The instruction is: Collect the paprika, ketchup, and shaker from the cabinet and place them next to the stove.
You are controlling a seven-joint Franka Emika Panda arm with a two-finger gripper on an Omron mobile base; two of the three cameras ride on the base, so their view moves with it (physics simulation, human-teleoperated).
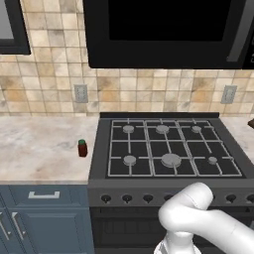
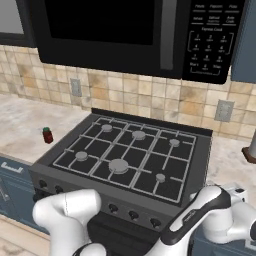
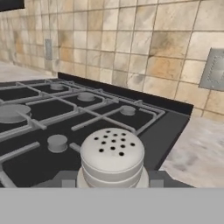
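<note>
Pale grey perforated-top shaker point(image 3: 112, 156) clamped in the claw point(image 3: 112, 181) in hand view, base views show green-lidded dark red paprika jar point(image 1: 82, 148) on marbled bench point(image 1: 39, 149) left of black stove point(image 1: 171, 146).

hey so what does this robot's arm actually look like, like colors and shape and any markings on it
The arm is glossy white, built of rounded tubular segments with bulbous elbows. A dark band runs along one link, carrying small pale lettering too small to read. In the left base view the same white rounded links rise from the lower right. No loose cables show. Of the tool, two small dark grey blocky fingertips show.
</note>
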